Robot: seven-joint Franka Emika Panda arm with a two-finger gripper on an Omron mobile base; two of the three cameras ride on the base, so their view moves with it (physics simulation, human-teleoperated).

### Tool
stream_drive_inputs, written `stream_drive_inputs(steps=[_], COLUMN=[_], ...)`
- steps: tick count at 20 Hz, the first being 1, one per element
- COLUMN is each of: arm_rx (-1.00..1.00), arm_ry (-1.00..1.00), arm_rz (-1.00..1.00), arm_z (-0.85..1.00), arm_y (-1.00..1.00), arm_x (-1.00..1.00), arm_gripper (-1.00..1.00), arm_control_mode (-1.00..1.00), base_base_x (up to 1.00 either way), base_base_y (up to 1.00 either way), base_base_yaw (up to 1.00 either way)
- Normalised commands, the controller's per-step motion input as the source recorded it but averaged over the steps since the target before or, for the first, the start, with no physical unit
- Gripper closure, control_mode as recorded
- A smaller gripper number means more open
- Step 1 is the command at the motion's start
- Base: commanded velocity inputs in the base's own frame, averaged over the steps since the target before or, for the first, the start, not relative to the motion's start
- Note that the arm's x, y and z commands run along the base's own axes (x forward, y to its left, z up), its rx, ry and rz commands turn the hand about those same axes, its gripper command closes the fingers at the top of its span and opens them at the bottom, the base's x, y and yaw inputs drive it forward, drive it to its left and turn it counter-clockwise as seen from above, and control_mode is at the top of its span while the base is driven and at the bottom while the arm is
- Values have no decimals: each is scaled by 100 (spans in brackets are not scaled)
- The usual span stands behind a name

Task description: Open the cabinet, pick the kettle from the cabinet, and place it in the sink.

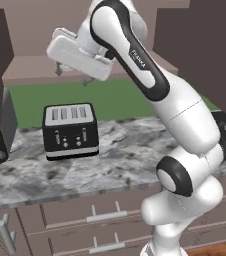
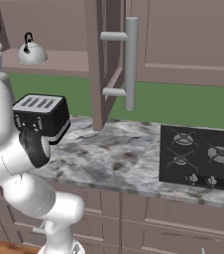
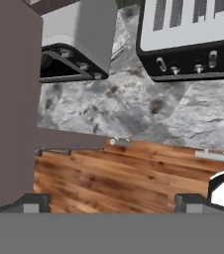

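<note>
Marbled grey counter (image 1: 120, 160) carries a boxy black-silver toaster (image 1: 69, 131); gripper (image 1: 74, 75) above, jaws wide, empty; domed kettle (image 2: 31, 52) shelved.

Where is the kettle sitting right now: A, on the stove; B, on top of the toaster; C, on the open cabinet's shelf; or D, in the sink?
C: in the right base view the kettle stands on the shelf of the cabinet, left of its swung-open door, above the toaster.
</note>
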Motion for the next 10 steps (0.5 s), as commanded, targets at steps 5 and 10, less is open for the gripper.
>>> stream_drive_inputs(steps=[5,10], arm_rx=[-23,-21], arm_ry=[-18,-24], arm_rz=[0,0], arm_z=[0,-5], arm_y=[-38,-40], arm_x=[-11,-18], arm_gripper=[-100,-100], arm_control_mode=[-100,-100], base_base_x=[0,0], base_base_y=[0,0], base_base_yaw=[0,0])
